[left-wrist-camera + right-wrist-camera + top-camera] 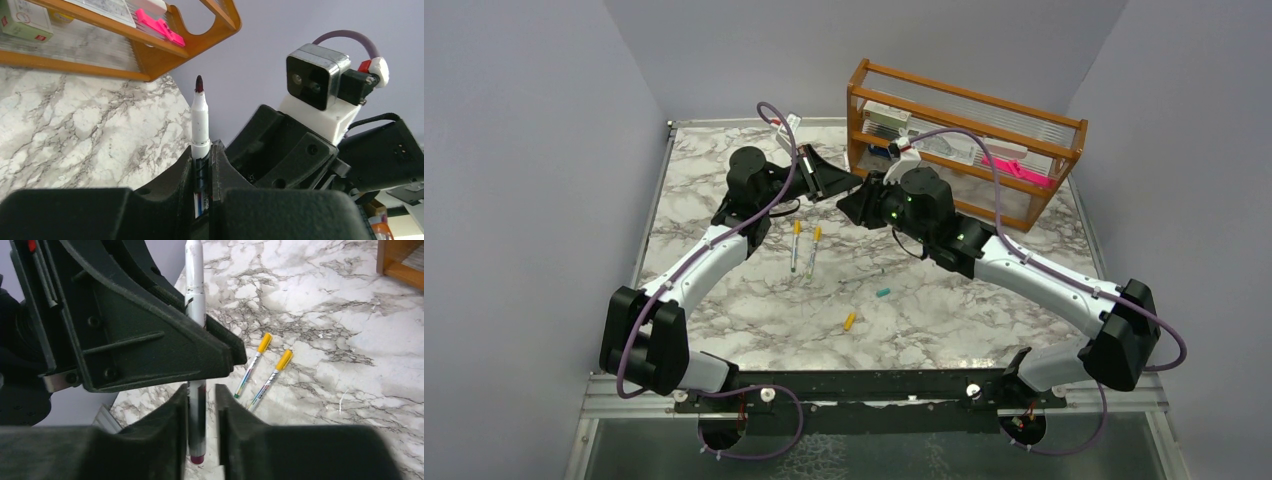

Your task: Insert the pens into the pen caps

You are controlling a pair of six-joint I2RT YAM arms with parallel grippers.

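Note:
My left gripper (202, 150) is shut on a silvery-white pen (200, 120) whose dark maroon tip sticks out past the fingertips. In the top view the left gripper (842, 182) and right gripper (854, 206) meet above the table's back middle. In the right wrist view the same pen (195, 305) passes through the left gripper's fingers (220, 347) and down between my right gripper's jaws (200, 390). They stand slightly apart, with a gap on the pen's right side. Two pens with yellow caps (796, 245) (814, 250) lie on the table. A loose teal cap (883, 293) and yellow cap (849, 321) lie nearer.
A wooden rack (1044, 125) stands at the back right, holding a bright pink flat object (1022, 170) and small boxes. It also shows in the left wrist view (150, 55). The white marble table (984, 320) is walled in on the left, back and right.

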